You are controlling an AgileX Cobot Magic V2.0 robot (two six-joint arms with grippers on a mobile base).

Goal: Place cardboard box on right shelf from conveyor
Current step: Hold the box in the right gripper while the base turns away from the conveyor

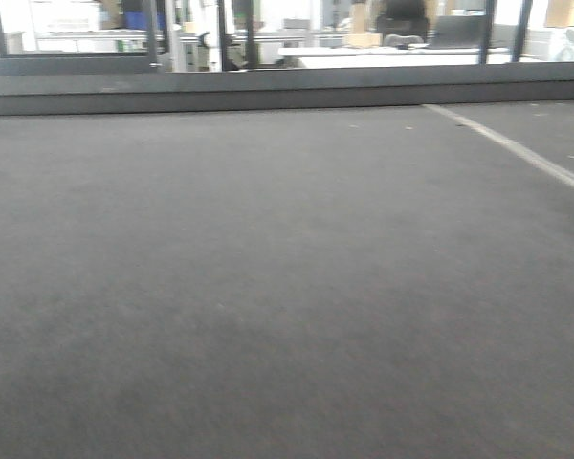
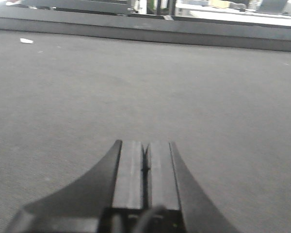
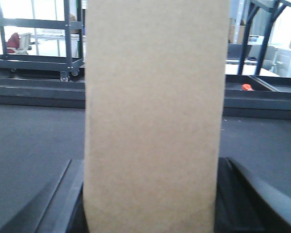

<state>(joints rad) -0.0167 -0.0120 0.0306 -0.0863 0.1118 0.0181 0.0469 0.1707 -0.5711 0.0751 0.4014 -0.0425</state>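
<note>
The cardboard box point(image 3: 153, 111), plain light tan, fills the middle of the right wrist view from top to bottom. My right gripper point(image 3: 150, 162) is shut on it, with a dark finger pressed against each side. Behind it lies the dark grey conveyor point(image 3: 29, 136). In the left wrist view my left gripper point(image 2: 144, 144) is shut with nothing in it, its pads together, low over the conveyor point(image 2: 136, 87). The front view shows only bare conveyor point(image 1: 268, 268); neither gripper nor the box appears there. The right shelf is out of view.
A low dark rail point(image 1: 268, 91) runs along the belt's far edge. A white stripe point(image 1: 517, 148) crosses the belt at the right. A small white scrap point(image 2: 26, 41) lies on the belt. A grey wheeled frame point(image 3: 39, 43) and a small orange thing point(image 3: 247, 87) stand beyond the rail.
</note>
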